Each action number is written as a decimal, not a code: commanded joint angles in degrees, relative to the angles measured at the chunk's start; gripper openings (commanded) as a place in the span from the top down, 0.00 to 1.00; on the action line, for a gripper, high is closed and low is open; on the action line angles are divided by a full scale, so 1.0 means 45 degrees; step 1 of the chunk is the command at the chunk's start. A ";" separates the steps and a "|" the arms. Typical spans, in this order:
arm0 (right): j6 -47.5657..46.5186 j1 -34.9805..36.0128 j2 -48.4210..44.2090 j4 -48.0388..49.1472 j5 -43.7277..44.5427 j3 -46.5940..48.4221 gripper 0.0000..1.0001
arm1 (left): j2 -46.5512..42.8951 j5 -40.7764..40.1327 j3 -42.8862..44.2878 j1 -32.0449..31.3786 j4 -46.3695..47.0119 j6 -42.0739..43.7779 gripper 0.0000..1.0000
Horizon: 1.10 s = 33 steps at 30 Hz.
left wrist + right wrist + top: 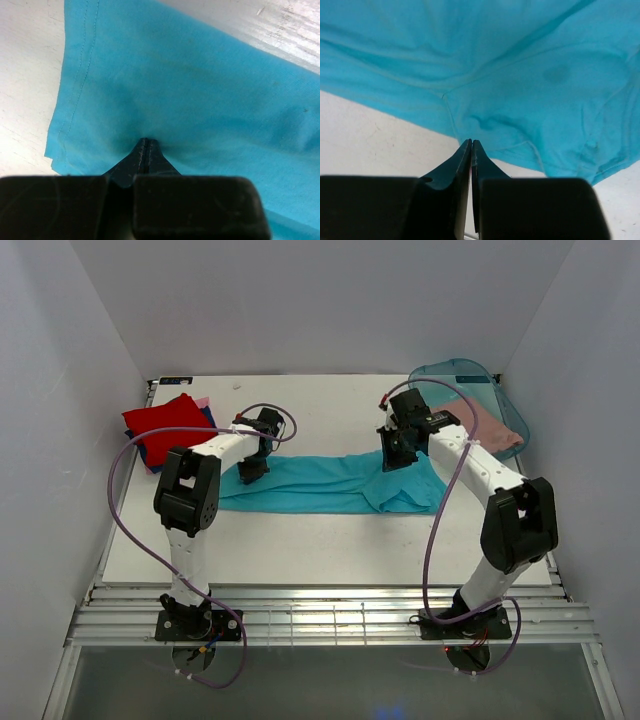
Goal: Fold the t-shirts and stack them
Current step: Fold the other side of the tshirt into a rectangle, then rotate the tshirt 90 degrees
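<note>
A large teal t-shirt lies folded into a long band across the middle of the table. My left gripper is shut, and its tips rest on the teal cloth a little in from the stitched hem; no cloth shows between the fingers. My right gripper is shut and empty, its tips well above the teal shirt near its right end. A red t-shirt tops a stack at the back left, with dark blue and pink edges beneath. A dusty-pink shirt lies at the tub.
A translucent teal plastic tub sits at the back right corner. White walls close in the table on three sides. The arm bases and a slatted metal rail run along the near edge.
</note>
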 commanded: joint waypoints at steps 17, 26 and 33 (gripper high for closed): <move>0.1048 -0.1018 0.3645 -0.0342 0.3176 0.0852 0.92 | -0.1304 -0.0396 -0.1011 0.0090 -0.1020 -0.1318 1.00; 0.1049 -0.1644 0.4190 -0.0772 0.3002 0.0811 0.92 | -0.2280 -0.0144 -0.2297 -0.0007 -0.1941 -0.2629 1.00; 0.1087 -0.1644 0.5558 -0.1221 0.2922 0.2703 0.92 | -0.3764 0.0324 -0.3293 -0.0592 -0.2213 -0.3605 1.00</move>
